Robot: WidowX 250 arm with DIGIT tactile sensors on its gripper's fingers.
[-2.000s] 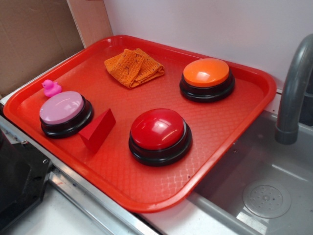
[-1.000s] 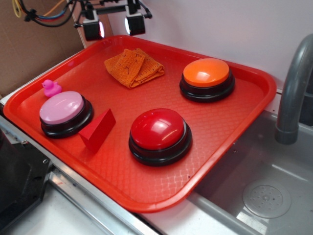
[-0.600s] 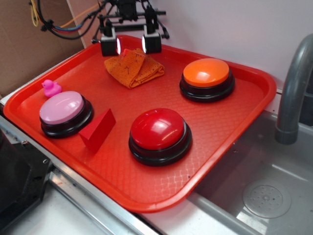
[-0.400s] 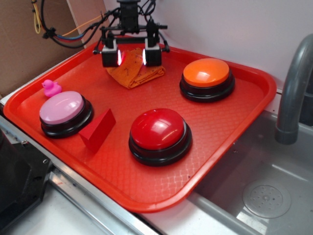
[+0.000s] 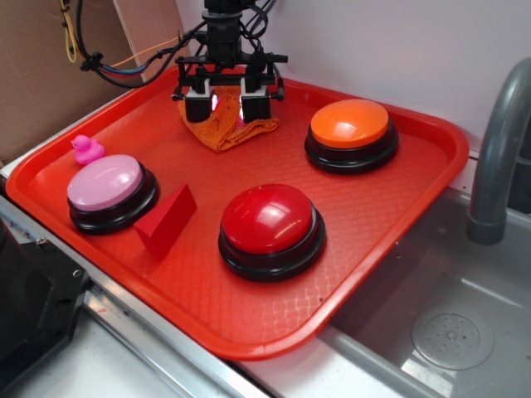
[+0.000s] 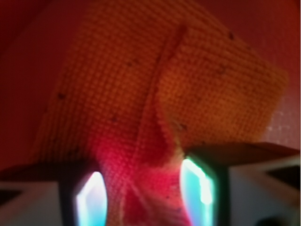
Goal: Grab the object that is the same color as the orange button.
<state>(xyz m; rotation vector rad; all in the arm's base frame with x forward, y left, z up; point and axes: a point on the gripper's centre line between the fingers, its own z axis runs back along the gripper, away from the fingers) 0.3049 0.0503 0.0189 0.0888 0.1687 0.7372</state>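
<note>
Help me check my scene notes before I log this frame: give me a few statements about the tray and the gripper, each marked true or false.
1. The gripper is at the orange cloth, one finger on each side of a raised fold. True.
2. The pink duck lies in the sink. False: it is on the red tray, near the pink button.
3. The orange button is the button nearest the cloth. True.
4. The red wedge sits between the red button and the orange button. False: it sits between the pink and red buttons.
5. The cloth hangs clear of the tray. False: it lies on the tray.
</note>
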